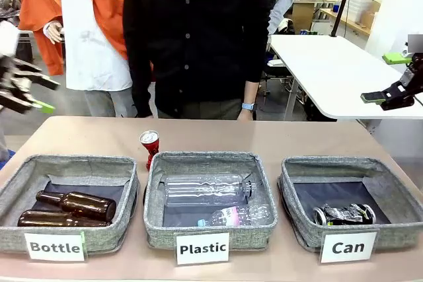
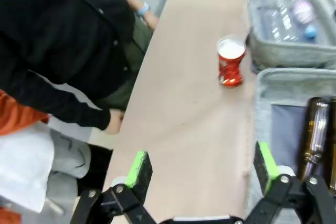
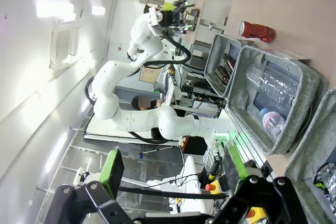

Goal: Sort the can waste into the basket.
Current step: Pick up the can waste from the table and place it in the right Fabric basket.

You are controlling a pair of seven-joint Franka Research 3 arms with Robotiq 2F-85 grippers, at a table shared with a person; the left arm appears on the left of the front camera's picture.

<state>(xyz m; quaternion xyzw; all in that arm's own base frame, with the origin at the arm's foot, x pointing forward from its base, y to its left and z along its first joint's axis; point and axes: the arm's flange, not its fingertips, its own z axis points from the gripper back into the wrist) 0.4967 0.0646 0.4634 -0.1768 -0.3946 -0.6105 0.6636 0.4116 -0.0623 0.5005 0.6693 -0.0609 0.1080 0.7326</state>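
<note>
Left tool (image 1: 49, 95): raised off the bench (image 1: 317, 140) at the robot's left side, above and behind the Bottle basket (image 1: 73, 162); jaws wide apart, nothing between the green pads
Left tool, wrist view (image 2: 202, 162): looks down on bare bench top, with the red can ahead of the spread fingers and well apart from them
Right tool (image 1: 383, 77): raised at the right edge of the front view, beyond the Can basket (image 1: 301, 222); jaws wide apart, holding nothing
Right tool, wrist view (image 3: 173, 165): green pads spread wide, empty gap between them
Red can (image 1: 149, 144): upright on the bench, silver top up, just behind the far rim of the Plastic basket (image 1: 205, 158) near its far left corner; whether it touches the wall I cannot tell; outside every basket
Red can, wrist views: stands beside the grey wall (image 2: 231, 61); seen far off on the bench (image 3: 256, 30)
Crushed can (image 1: 344, 214): black and silver, lying on its side on the dark floor of the Can basket, near the front wall
Can basket: rightmost of three in a row, white card (image 1: 347, 247) reading "Can" on its front
Plastic basket: middle, two clear bottles (image 1: 206, 189) lying inside
Bottle basket: leftmost, two brown glass bottles (image 1: 76, 204) lying side by side
Person (image 1: 192, 37): stands at the far side in a dark cardigan, one hand (image 1: 244, 114) at the bench's far edge
</note>
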